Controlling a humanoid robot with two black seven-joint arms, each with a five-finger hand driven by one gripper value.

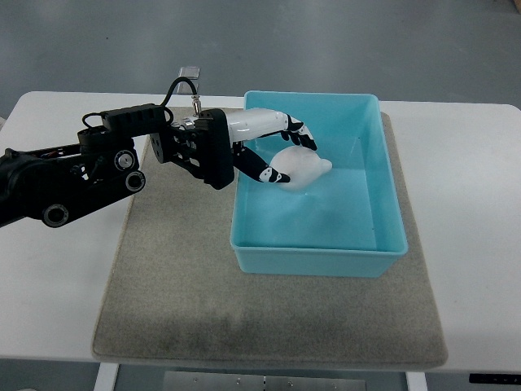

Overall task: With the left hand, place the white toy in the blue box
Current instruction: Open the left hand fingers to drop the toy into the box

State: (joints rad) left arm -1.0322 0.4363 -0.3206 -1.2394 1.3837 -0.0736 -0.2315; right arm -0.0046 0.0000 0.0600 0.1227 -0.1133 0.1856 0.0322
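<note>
From the top view, one smooth, rounded white toy [303,169] is held above the floor of the single blue box [383,244], over its upper left part. The left hand [273,151] is reaching in, its fingers [269,173] curling around the toy.

one white toy [303,169]. one blue box [317,252]. one grey mat [179,301] under the box. one white tabletop [472,204]. one robot hand, the left hand [273,151], in view on one black arm [73,175]. one small metal clip-like piece [189,72] at the tabletop's far edge.
</note>
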